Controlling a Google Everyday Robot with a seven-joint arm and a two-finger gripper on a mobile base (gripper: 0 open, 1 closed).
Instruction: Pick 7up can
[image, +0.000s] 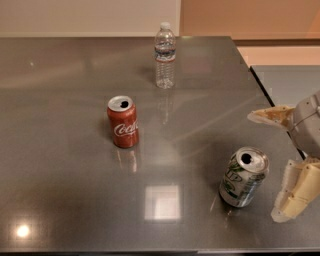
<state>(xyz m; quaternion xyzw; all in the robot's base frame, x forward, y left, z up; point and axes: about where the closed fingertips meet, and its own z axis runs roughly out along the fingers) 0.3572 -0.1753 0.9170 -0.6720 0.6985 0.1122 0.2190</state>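
The 7up can (243, 176) is silver-white with green markings and an opened silver top. It stands upright on the grey table (65, 150) at the front right. My gripper (276, 165) comes in from the right edge, just right of the can, with its two cream fingers spread wide: one finger (272, 115) lies above and behind the can, the other (295, 192) lies beside it at the lower right. The fingers are open and hold nothing. The can stands left of the gap, apart from both fingers.
A red Coca-Cola can (123, 121) stands upright left of centre. A clear plastic water bottle (165, 56) stands at the back. The table's right edge runs close behind the gripper, with a second grey surface (290, 82) beyond it.
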